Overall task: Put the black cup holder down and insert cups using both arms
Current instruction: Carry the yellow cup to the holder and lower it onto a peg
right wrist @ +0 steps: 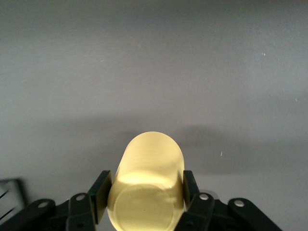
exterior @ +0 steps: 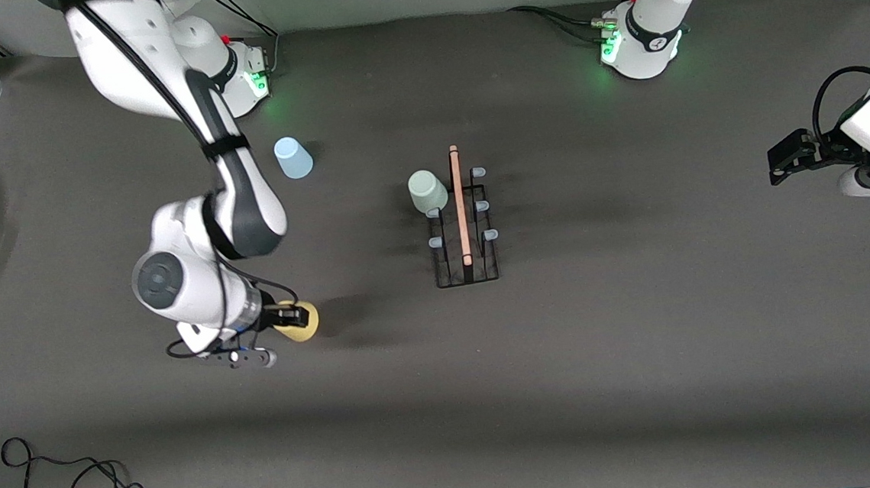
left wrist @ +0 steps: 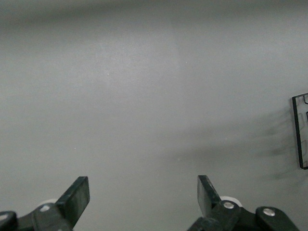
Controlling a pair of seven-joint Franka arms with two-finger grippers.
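The yellow cup (exterior: 301, 321) is clamped in the right gripper (exterior: 287, 316) jaws, nearer the front camera than the black cup holder (exterior: 463, 230). The left gripper (exterior: 787, 159) waits, jaws wide.

Right white jointed arm is reaching out from its green-lit base, elbow bent, wrist angled low toward the camera-side part of the desk. Its black two-finger right end effector (exterior: 292, 315) is gripping, fingers (right wrist: 101, 192) pressing on both sides of the held item. Left white arm is waiting at its end of the desk, black left end effector (exterior: 782, 164) standing wide apart.
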